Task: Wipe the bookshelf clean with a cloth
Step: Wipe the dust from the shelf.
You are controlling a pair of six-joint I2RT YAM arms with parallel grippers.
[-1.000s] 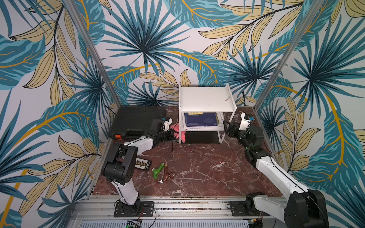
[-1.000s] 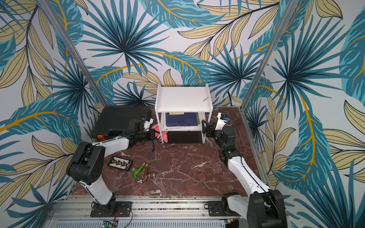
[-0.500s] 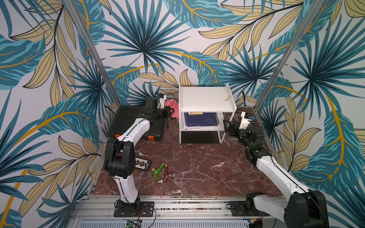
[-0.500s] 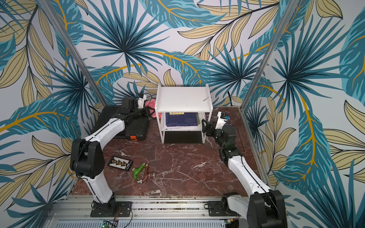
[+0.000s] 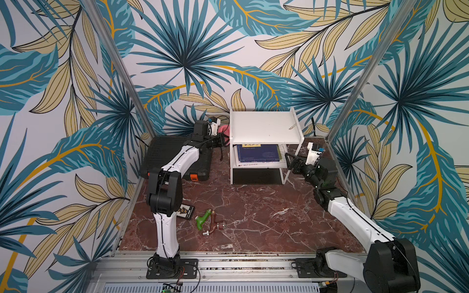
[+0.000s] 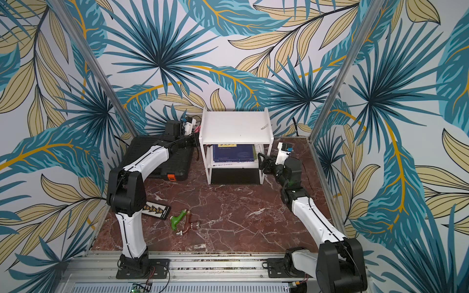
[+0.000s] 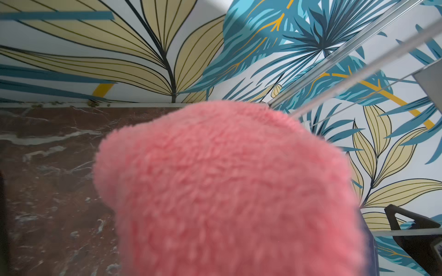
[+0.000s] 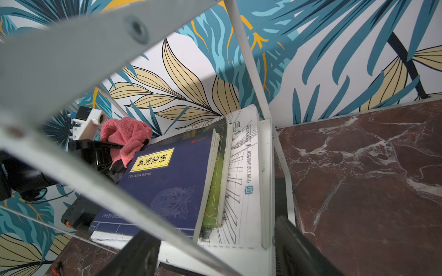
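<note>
Left gripper (image 5: 221,142) is clamped on the cloth (image 5: 225,128), a bunched pink wad at centre-left in both top views, just beside the upper left edge of the bookshelf (image 5: 264,126); contact not resolvable. Bookshelf stands back centre, 2 boards, books (image 5: 257,152) on the lower 1. Right gripper (image 5: 291,161) sits at the shelf's lower right corner, jaws apart, frame leg between them; contact unclear
</note>
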